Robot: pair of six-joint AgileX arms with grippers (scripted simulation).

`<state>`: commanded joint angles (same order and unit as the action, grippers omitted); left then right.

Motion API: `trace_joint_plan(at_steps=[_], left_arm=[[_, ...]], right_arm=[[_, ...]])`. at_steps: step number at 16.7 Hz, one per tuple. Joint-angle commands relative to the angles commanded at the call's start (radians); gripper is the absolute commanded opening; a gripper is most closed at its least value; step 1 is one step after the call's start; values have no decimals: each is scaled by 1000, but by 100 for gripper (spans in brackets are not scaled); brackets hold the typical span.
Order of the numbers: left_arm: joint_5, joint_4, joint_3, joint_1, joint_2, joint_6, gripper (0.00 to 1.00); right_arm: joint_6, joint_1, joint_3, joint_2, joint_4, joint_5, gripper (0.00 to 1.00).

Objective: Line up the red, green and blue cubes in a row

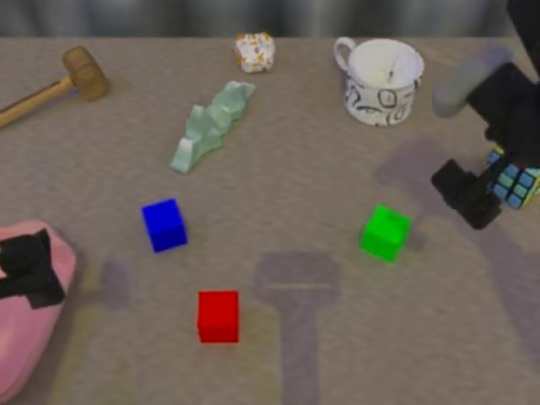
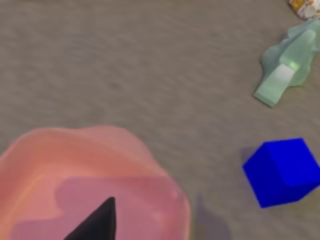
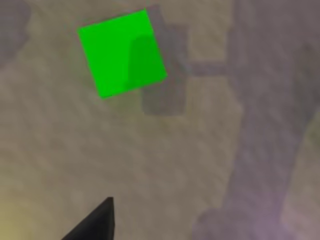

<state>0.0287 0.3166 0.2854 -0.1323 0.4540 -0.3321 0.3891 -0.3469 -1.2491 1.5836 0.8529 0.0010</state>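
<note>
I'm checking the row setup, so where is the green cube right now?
The green cube sits on the table in the top view's right half, apart from the red cube and blue cube, just left of the right gripper.

Left hand (image 1: 29,272): matte black, blocky body of angular segments; no markings, cables or screws can be made out from above.
Left hand, wrist view: a single black, pointed wedge-shaped fingertip (image 2: 97,222) at the frame's edge.
Right hand (image 1: 466,194): matte black, chunky squared finger blocks.
Right arm (image 1: 506,105): black angular links, with one smooth grey, rounded cylindrical segment (image 1: 464,80) near the wrist.
Right hand, wrist view: one black, tapered fingertip (image 3: 95,222), plain and unmarked.
</note>
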Motion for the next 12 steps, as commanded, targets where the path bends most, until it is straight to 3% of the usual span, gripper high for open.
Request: trace_joint_plan(at_steps=[6, 12], left_arm=[[-19, -233, -228, 120, -347, 236, 100], [-29, -317, -285, 152, -454, 332, 100]], right_arm=[[113, -101, -378, 446, 236, 0, 100], [151, -135, -509, 584, 308, 2, 100]])
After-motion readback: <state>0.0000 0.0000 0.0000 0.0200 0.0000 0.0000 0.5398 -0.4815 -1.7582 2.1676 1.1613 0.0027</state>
